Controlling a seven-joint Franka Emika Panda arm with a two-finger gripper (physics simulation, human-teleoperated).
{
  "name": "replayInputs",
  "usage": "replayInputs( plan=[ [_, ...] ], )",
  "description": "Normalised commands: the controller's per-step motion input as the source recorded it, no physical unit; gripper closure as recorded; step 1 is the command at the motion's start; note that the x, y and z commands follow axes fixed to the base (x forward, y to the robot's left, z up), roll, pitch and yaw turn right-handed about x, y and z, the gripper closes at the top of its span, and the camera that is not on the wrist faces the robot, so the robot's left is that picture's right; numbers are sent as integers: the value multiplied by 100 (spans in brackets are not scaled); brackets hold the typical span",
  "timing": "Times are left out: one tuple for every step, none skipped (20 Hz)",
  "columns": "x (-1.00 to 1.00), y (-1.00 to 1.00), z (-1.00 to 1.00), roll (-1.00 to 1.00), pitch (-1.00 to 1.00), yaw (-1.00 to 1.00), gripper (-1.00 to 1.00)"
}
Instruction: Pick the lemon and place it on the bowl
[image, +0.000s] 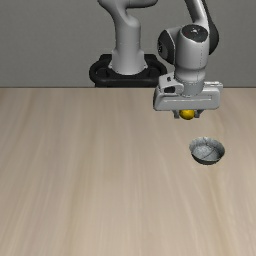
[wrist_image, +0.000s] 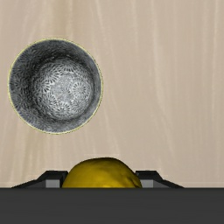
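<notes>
1. In the exterior view, the arm (image: 190, 40) is bending down over the light wooden table (image: 80, 170), on the exterior view's right side, while its black base (image: 125, 72) is standing at the far edge.
2. The fingers (image: 180, 112) are pointing straight down and are grasping the lemon (image: 187, 114) from two sides. The yellow fruit is peeking out just under the pale body of the hand.
3. The lemon is seeming to be raised off the table, although the gap under it is difficult to judge from here.
4. The bowl (image: 207, 152) is standing upright on the table, near the lemon but apart from it. It is lying lower in the view and slightly toward the exterior view's right.
5. In the wrist view, the rounded yellow top of the lemon (wrist_image: 101, 173) is sitting between the two fingers (wrist_image: 48, 181), and a grey tip is pressing against it on each side, so the grip is closed on the fruit.
6. The bowl (wrist_image: 55, 85) is showing its whole round rim and its grey, patterned inside to the camera.
7. The lemon is staying beside the bowl and not over its opening, with a strip of bare table (wrist_image: 166, 87) between them.
</notes>
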Motion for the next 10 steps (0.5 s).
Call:
replayInputs(
  plan=[
    [0, 100, 0, 0, 0, 0, 100],
    [0, 100, 0, 0, 0, 0, 100],
    [0, 100, 0, 0, 0, 0, 100],
    [100, 0, 0, 0, 0, 0, 100],
    [100, 0, 0, 0, 0, 0, 100],
    [100, 0, 0, 0, 0, 0, 100],
    [100, 0, 0, 0, 0, 0, 100],
    [100, 0, 0, 0, 0, 0, 100],
    [100, 0, 0, 0, 0, 0, 100],
    [100, 0, 0, 0, 0, 0, 100]
  ],
)
